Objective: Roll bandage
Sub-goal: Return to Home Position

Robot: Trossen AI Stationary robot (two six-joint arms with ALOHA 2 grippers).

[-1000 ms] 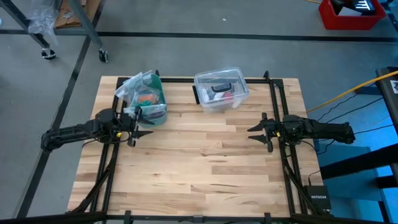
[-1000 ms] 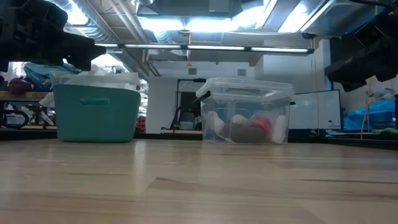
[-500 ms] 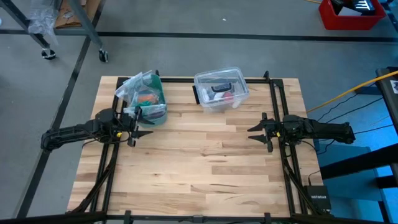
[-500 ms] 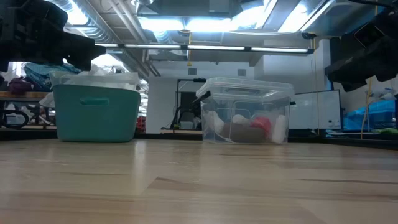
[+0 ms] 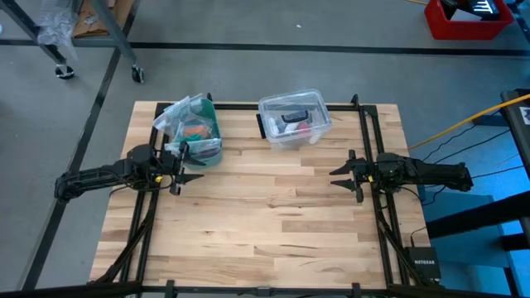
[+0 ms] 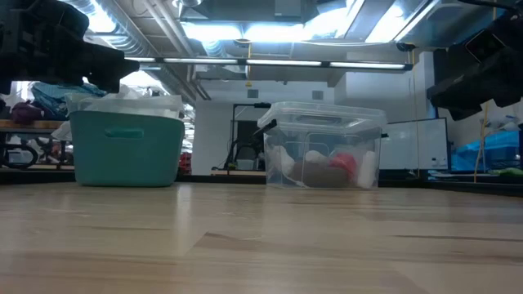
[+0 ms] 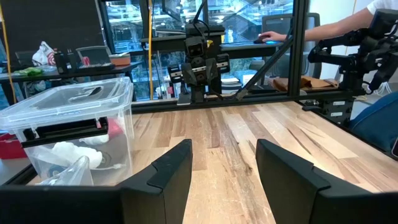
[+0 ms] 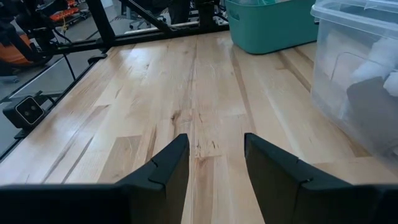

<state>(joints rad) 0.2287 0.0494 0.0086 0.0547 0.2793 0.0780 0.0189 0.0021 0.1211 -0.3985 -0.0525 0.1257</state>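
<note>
Left fingers point(image 5: 185, 165): spread apart, nothing between them. In the left wrist view only bare wood shows in the gap. They hang well above the surface point(image 5: 273, 223) near its left edge, pointing toward the middle.

Right fingers point(image 5: 339, 175): also spread apart and holding nothing. The right wrist view shows plain planks in the gap. They sit near the right edge, facing my left ones, with the open middle of the surface between us.

Teal bin point(image 5: 217, 132): stands just beside my left fingers, on the side toward the far edge, close but not touching. A clear plastic bag point(image 5: 177, 116) fills it and rises crumpled above the rim. An orange item point(image 5: 196, 131) shows through the plastic.

Bandage: I cannot pick it out. Any teal fabric in the bag blends with the bin's own colour, and in the low view only white plastic shows over the bin wall. No teal strip or roll lies on the open wood. If it is in that bag, it is close to my left fingers and well apart from my right.

Clear lidded box point(image 5: 294, 120): at the far edge, right of the bin and apart from it. Its lid is on, and white, dark and red contents show through its wall in the low view.

Beyond the surface: a person's arm point(image 7: 323, 25) reaches over a desk.
</note>
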